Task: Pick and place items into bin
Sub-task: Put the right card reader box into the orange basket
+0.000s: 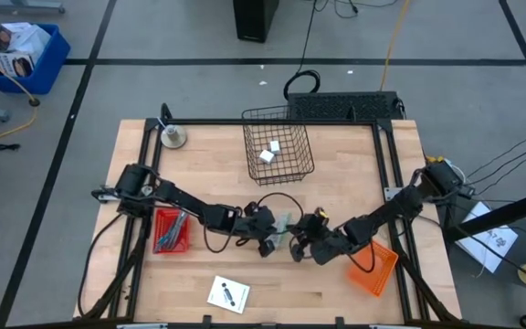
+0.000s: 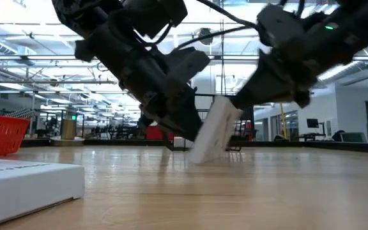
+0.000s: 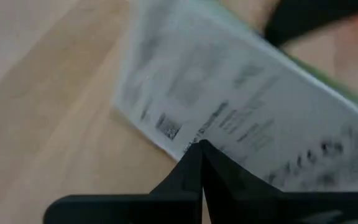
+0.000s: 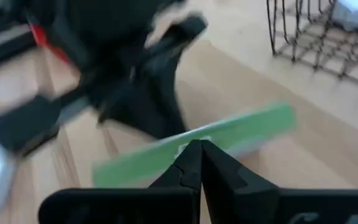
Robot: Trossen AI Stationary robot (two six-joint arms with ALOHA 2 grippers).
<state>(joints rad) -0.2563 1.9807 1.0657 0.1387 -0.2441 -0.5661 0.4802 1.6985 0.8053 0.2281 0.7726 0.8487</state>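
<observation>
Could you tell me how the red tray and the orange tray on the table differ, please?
The red tray sits by the left arm on the table's left side; the orange tray sits by the right arm on the right side. The red tray lies square to the table edge and holds tools; the orange tray is turned at an angle with only a cable showing over it. Both are small and shallow.

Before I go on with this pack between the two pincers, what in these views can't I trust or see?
- Flat pack: its print is motion-blurred in the left wrist view.
- Pack in the high view: mostly hidden between left pincer and right pincer.
- Wire basket contents: white pieces, too small to identify.
- Red tray: tools too small to identify.
</observation>
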